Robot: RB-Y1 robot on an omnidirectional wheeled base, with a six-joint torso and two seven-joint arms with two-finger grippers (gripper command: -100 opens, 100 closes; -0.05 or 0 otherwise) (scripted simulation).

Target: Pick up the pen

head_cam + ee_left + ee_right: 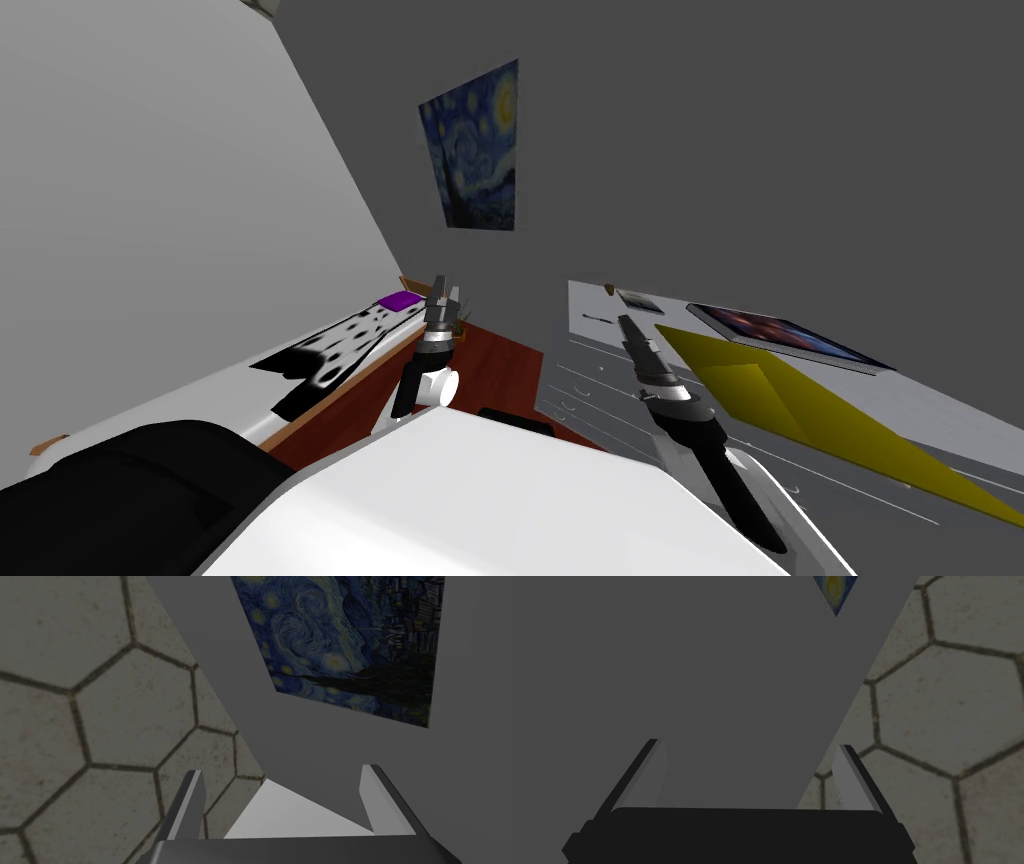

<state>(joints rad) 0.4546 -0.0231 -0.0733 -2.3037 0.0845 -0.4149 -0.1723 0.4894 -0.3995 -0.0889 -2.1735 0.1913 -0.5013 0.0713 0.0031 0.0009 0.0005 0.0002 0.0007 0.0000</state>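
Lying flat, thin dark pen (598, 320), grey dresser (592, 388)

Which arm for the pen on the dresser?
Right. The right hand, open, hangs close by the pen on the dresser top; the left hand, also open, is off toward the bed.

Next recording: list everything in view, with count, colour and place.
Painting: one, blue and yellow, on the dark grey wall.
Bed: one, white, wooden frame, on my left.
Blanket: one, black and white, on the bed.
Purple item: one, at the bed's far end.
Dresser: one, light grey, on my right.
Pen: one, thin, dark, on the dresser top.
Screen: one, colourful, flat on the dresser.
Yellow wedge: one, on the dresser.
Left gripper: one, open, raised beside the bed.
Right gripper: one, open, raised in front of the dresser.
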